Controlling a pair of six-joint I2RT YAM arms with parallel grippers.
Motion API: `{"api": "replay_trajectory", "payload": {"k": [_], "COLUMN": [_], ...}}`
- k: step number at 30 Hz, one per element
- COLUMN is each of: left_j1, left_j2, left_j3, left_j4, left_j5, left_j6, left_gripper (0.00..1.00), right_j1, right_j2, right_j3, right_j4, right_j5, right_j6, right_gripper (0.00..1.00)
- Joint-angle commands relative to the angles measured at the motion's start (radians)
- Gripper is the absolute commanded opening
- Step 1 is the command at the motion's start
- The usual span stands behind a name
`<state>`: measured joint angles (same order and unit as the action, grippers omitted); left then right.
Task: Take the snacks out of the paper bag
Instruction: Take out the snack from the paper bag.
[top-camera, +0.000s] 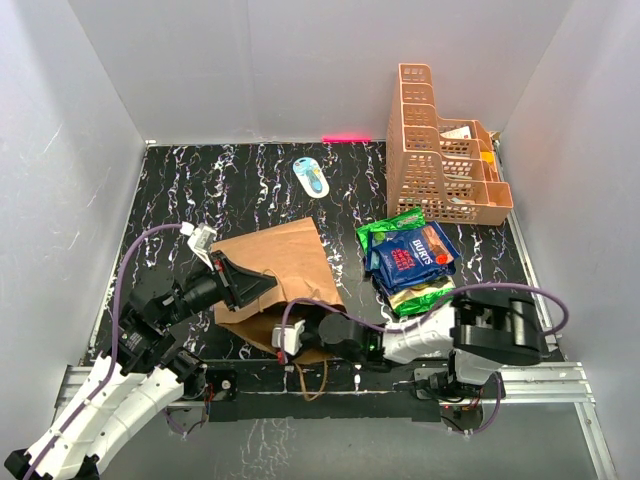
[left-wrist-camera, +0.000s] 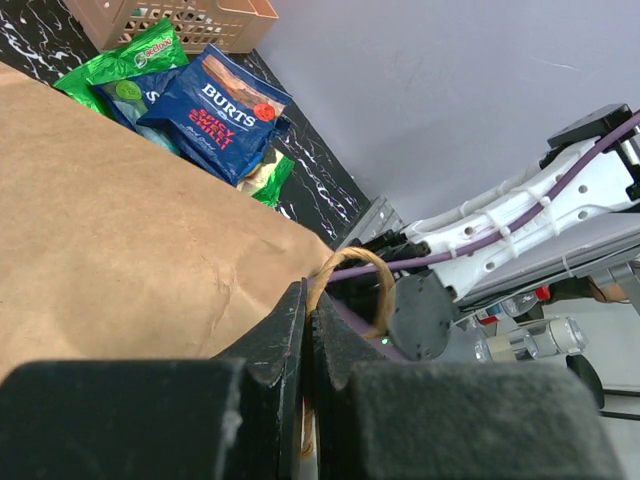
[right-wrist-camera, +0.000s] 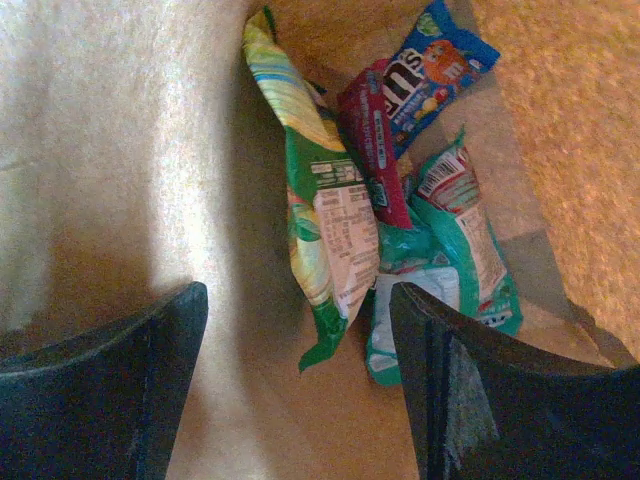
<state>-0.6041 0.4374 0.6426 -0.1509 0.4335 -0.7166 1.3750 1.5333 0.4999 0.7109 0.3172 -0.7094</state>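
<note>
The brown paper bag (top-camera: 285, 265) lies on its side mid-table, mouth toward the arms. My left gripper (left-wrist-camera: 308, 305) is shut on the bag's twisted handle (left-wrist-camera: 372, 262) at the mouth edge. My right gripper (right-wrist-camera: 298, 300) is inside the bag, open, with nothing between its fingers. Just ahead of it lie snacks: a green-and-white packet (right-wrist-camera: 322, 225), a teal one (right-wrist-camera: 465, 245) touching the right fingertip, a red one (right-wrist-camera: 368, 135) and a blue one (right-wrist-camera: 440, 55). Outside the bag, right of it, a blue Burts packet (top-camera: 412, 256) lies on green packets (top-camera: 390, 230).
An orange lattice basket (top-camera: 440, 150) stands at the back right. A small blue-white oval object (top-camera: 311, 176) lies at the back centre. White walls close in the table on three sides.
</note>
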Motion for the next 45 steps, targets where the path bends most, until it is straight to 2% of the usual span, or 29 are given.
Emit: {"api": "replay_trajectory", "payload": {"k": [1,7,15,19,22,27,31,34,38,42,45], "left_j1": [0.001,0.001,0.001,0.0,0.001,0.001,0.001,0.001,0.001,0.001,0.001], "left_j2": [0.0,-0.002,-0.025,-0.035,-0.033,0.033,0.099,0.102,0.089,0.08,0.079], "left_j3": [0.052,0.059,0.067,0.095,0.093,0.101,0.127,0.126,0.137,0.136,0.142], "left_j4": [-0.001,-0.005,-0.032,-0.122,-0.097,0.055,0.12,0.14,0.119,0.113,0.112], "left_j5": [-0.01,-0.008,-0.069,-0.228,-0.269,-0.213,-0.144,-0.133,-0.138,-0.13,-0.118], "left_j6": [0.019,0.016,0.014,0.015,0.018,0.024,0.027,0.025,0.03,0.032,0.036], "left_gripper": [0.0,0.0,0.0,0.0,0.0,0.0,0.0,0.0,0.0,0.0,0.0], "right_j1": [-0.024,-0.052,-0.096,-0.095,-0.08,-0.031,0.018,0.06,0.095,0.09,0.055], "right_j2": [0.117,0.242,0.281,0.172,0.035,-0.167,-0.212,-0.193,-0.114,0.026,0.104], "right_j3": [0.11,0.201,0.227,0.149,0.067,0.018,0.012,0.015,0.031,0.113,0.168], "right_j4": [0.101,0.103,0.135,0.123,0.043,-0.168,-0.203,-0.178,-0.061,0.005,0.064], "right_j5": [0.017,0.026,0.066,0.044,-0.022,-0.118,-0.107,-0.087,-0.002,0.107,0.12], "right_j6": [-0.1,-0.18,-0.205,-0.226,-0.234,-0.231,-0.214,-0.207,-0.205,-0.239,-0.271], "right_gripper": [0.77,0.77,0.71,0.73,0.76,0.79,0.79,0.77,0.76,0.75,0.74]}}
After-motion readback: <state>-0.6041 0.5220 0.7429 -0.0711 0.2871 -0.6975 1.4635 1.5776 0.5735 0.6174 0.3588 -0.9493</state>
